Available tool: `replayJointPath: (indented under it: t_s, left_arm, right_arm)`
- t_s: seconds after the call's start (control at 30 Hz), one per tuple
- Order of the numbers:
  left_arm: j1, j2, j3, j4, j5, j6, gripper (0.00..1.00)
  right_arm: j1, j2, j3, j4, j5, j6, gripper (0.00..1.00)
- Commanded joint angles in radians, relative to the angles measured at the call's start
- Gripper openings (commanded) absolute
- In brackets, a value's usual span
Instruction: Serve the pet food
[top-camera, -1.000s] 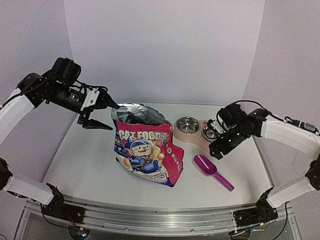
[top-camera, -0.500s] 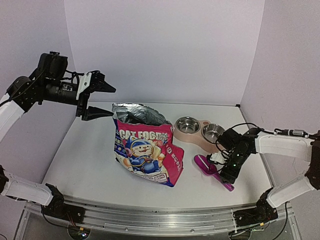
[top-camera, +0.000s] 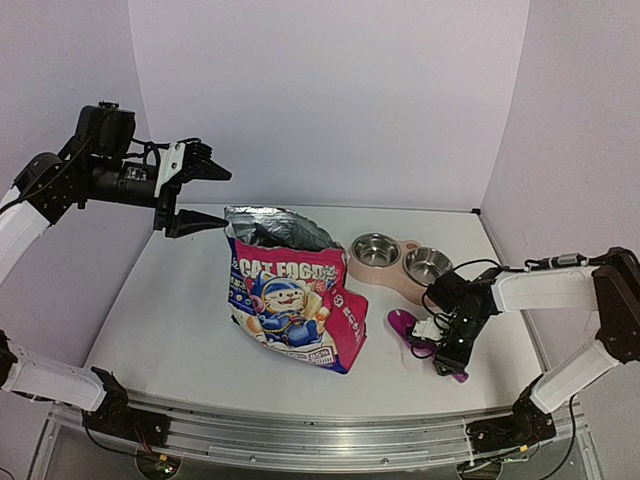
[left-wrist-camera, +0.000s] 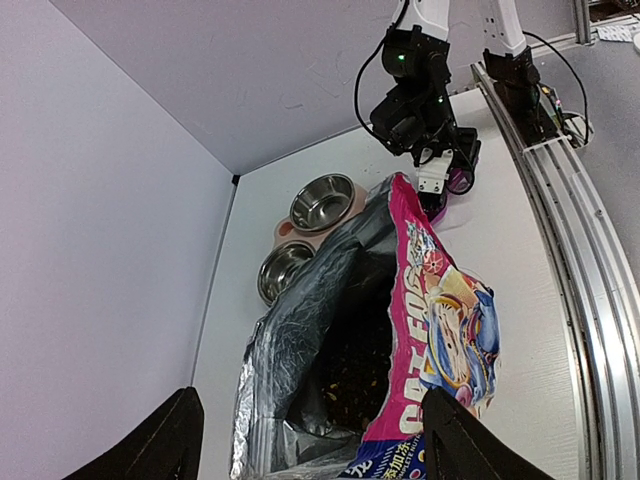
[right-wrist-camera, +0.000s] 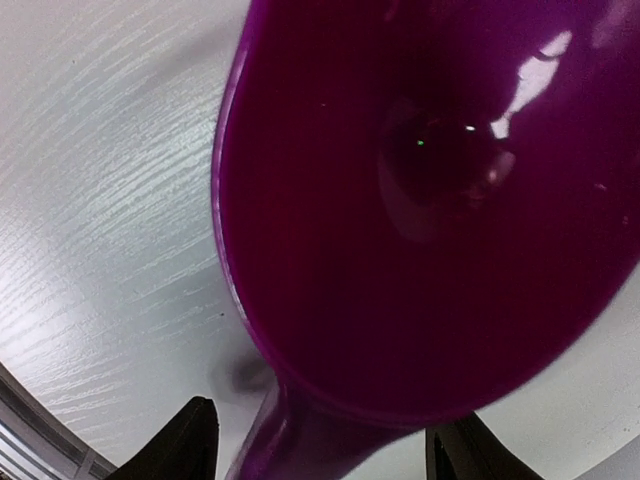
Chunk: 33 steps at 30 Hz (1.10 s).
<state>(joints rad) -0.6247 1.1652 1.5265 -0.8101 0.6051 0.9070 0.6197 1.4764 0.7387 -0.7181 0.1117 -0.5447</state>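
Nothing steadies what sits on the white desk (top-camera: 170, 320). The glossy pink, blue and white cat-food pouch (top-camera: 290, 305) stands there open-mouthed and unsupported. The left claw (top-camera: 227, 199) hovers beside its top, fingers apart, and a careless descent could topple it. Near the pink double-bowl feeder (top-camera: 392, 275), the right claw (top-camera: 447, 355) straddles the handle of the magenta plastic scoop (top-camera: 405, 325), fingers apart and not clamped. An off-centre pinch might flick the scoop away. The small dark brown kibble (left-wrist-camera: 350, 370) lies inside the pouch and would spill if it tipped.

Glossy foil-lined pouch (top-camera: 290, 300), shiny steel bowls (top-camera: 375, 248), glossy, seemingly plastic scoop (right-wrist-camera: 430, 200)
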Motion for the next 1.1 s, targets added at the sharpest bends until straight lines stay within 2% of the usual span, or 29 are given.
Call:
replayJointPath:
  t_s: [0.0, 0.07, 0.27, 0.4, 0.67, 0.77, 0.93, 1.07]
  left_arm:
    - [0.003, 0.001, 0.007, 0.027, -0.006, -0.005, 0.74]
    - [0.003, 0.004, 0.010, 0.026, -0.008, -0.005, 0.74]
    - [0.003, -0.008, 0.002, 0.040, -0.005, -0.013, 0.74]
    - [0.003, -0.022, -0.021, 0.103, 0.004, -0.074, 0.73]
    - [0.003, -0.080, -0.087, 0.385, 0.038, -0.386, 0.70]
    - [0.003, -0.073, -0.093, 0.432, 0.113, -0.454, 0.68]
    - [0.003, -0.053, -0.157, 0.569, 0.257, -0.639, 0.62]
    - [0.002, -0.027, -0.217, 0.775, 0.348, -0.847, 0.66]
  right_arm:
    - [0.000, 0.042, -0.034, 0.073, -0.032, -0.023, 0.62]
    - [0.000, 0.052, -0.045, 0.098, -0.036, -0.016, 0.56]
    - [0.000, 0.028, -0.018, 0.122, -0.046, 0.014, 0.21]
    - [0.001, -0.036, 0.063, 0.118, -0.038, 0.059, 0.02]
    - [0.001, -0.241, 0.273, 0.118, -0.042, 0.206, 0.00]
    - [0.000, -0.261, 0.427, 0.140, -0.097, 0.361, 0.00]
    - [0.014, -0.206, 0.642, 0.300, -0.297, 0.632, 0.00]
    - [0.123, -0.185, 0.683, 0.474, -0.392, 0.606, 0.00]
